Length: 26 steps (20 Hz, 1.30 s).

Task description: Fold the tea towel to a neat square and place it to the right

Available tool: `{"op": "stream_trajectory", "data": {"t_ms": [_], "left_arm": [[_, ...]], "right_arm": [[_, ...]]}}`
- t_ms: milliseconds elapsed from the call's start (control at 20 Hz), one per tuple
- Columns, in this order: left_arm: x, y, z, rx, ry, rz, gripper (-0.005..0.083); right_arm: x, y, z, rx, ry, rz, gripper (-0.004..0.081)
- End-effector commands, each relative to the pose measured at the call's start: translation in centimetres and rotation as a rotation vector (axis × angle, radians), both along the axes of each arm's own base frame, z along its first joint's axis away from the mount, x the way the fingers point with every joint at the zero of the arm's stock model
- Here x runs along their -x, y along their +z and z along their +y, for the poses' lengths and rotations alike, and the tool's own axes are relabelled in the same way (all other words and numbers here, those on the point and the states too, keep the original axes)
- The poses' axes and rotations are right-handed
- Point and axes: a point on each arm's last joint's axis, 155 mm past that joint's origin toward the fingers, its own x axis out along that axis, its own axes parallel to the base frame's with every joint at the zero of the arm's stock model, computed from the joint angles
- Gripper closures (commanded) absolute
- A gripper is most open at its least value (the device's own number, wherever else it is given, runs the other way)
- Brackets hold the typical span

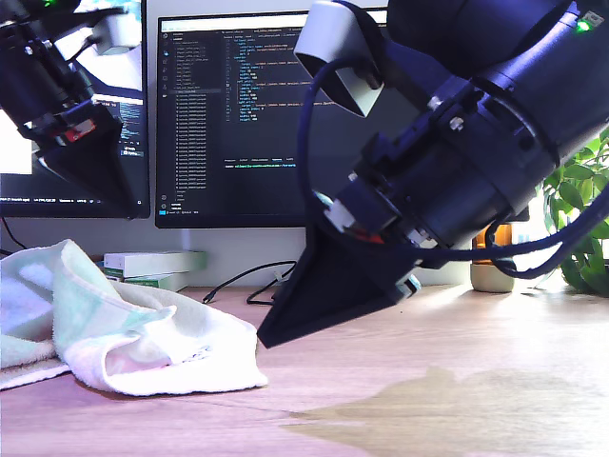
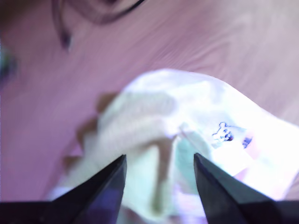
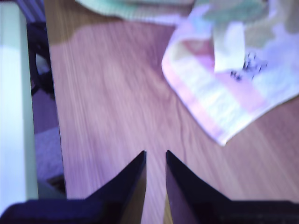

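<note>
At the exterior view's left, my first gripper (image 1: 90, 186) hangs high above the tea towel (image 1: 124, 333), its jaws open and holding nothing. The tea towel lies crumpled on the desk (image 1: 428, 400) at the exterior view's left, with a small dark mark (image 2: 224, 133) on it. Further to the exterior view's right, my second gripper (image 1: 271, 335) points down near the towel's edge, jaws almost closed and empty.
</note>
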Motion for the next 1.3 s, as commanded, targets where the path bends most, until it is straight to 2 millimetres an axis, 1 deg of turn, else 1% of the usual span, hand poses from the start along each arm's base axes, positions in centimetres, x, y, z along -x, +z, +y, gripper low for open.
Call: {"op": "stream_trajectory", "data": {"t_ms": [0, 50, 150, 250, 300, 350, 400, 450, 550, 650, 700, 850, 1000, 1100, 1250], "left_arm": [[0.8, -1.0, -0.6, 0.044, 0.069, 0.073, 0.0367], [1.3, -1.0, -1.3, 0.064, 0.073, 0.09, 0.0367], [1.9, -0.6, -3.3, 0.112, 0.015, 0.098, 0.0366], [2.1, 0.5, -5.5, 0.214, -0.02, 0.1, 0.0366], [1.7, 1.1, -6.2, 0.241, -0.024, 0.08, 0.0366], [1.5, 1.2, -6.2, 0.27, 0.056, 0.103, 0.0367], [1.1, 0.7, -5.4, 0.247, 0.146, 0.111, 0.0367], [1.2, 0.1, -4.8, 0.22, 0.214, 0.125, 0.0367], [1.2, -0.8, -3.2, 0.091, 0.291, 0.084, 0.0366], [1.7, -1.1, -2.9, 0.045, 0.357, 0.075, 0.0364], [2.0, -1.3, -2.9, 0.048, 0.403, 0.092, 0.0364], [2.7, -2.7, -2.7, -0.002, 0.464, 0.135, 0.0364], [3.4, -5.2, -2.6, -0.086, 0.485, 0.218, 0.0364], [3.5, -6.6, -3.0, -0.141, 0.487, 0.27, 0.0364], [3.4, -7.5, -3.4, -0.225, 0.485, 0.312, 0.0364]], "right_arm": [[-0.1, 0.3, 0.3, -0.016, 0.002, -0.013, 0.0662], [-0.1, 0.3, 0.3, -0.018, -0.002, -0.006, 0.0662], [0.1, 0.0, 0.1, -0.014, -0.02, 0.025, 0.0662], [0.2, -0.2, 0.0, -0.01, -0.032, 0.047, 0.0662], [0.3, -0.3, -0.1, -0.006, -0.038, 0.058, 0.0662], [0.3, -0.4, -0.2, -0.002, -0.044, 0.07, 0.0662], [0.4, -0.5, -0.3, 0.003, -0.045, 0.073, 0.0662], [0.3, -0.6, -0.3, 0.005, -0.05, 0.072, 0.0662], [0.0, -0.6, -0.5, 0.012, -0.064, 0.061, 0.0662], [-0.1, -0.6, -0.5, 0.013, -0.066, 0.06, 0.0662], [-0.1, -0.7, -0.5, 0.013, -0.066, 0.06, 0.0662], [-0.1, -0.7, -0.6, 0.015, -0.068, 0.059, 0.0662], [-0.1, -0.7, -0.6, 0.015, -0.068, 0.059, 0.0662], [-0.1, -0.7, -0.6, 0.016, -0.067, 0.06, 0.0662], [0.1, -1.0, -0.8, 0.029, -0.068, 0.069, 0.0662]]}}
